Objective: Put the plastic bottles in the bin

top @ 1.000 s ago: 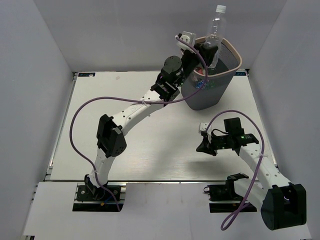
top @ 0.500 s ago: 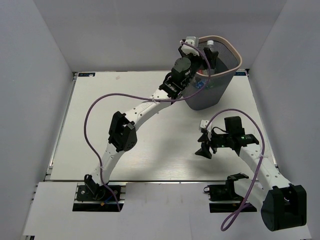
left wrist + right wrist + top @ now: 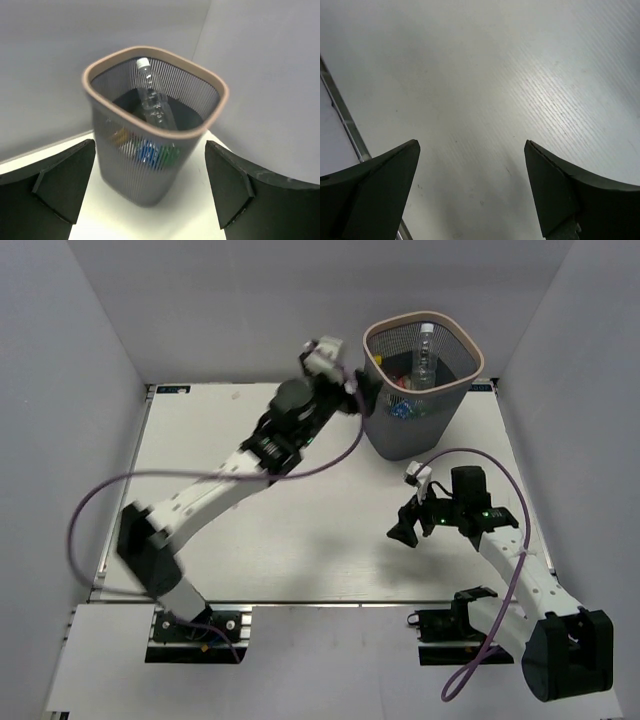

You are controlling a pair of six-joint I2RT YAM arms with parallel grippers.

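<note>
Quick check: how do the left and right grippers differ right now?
The left gripper is reached out to the table's far side, facing the bin, where a clear bottle leans inside. The right gripper hangs nearer its base, with only the table in front of it. Both are open and empty.

No text, brand, number or sign can be read in any view. The clear bottle [image 3: 153, 98] leaning inside the bin [image 3: 131, 186] shows no legible print. The coloured labels [image 3: 149, 153] seen through the mesh wall, at 6 o'clock from that bottle, are only blurred patches of yellow, blue and green, too small to make out.
</note>
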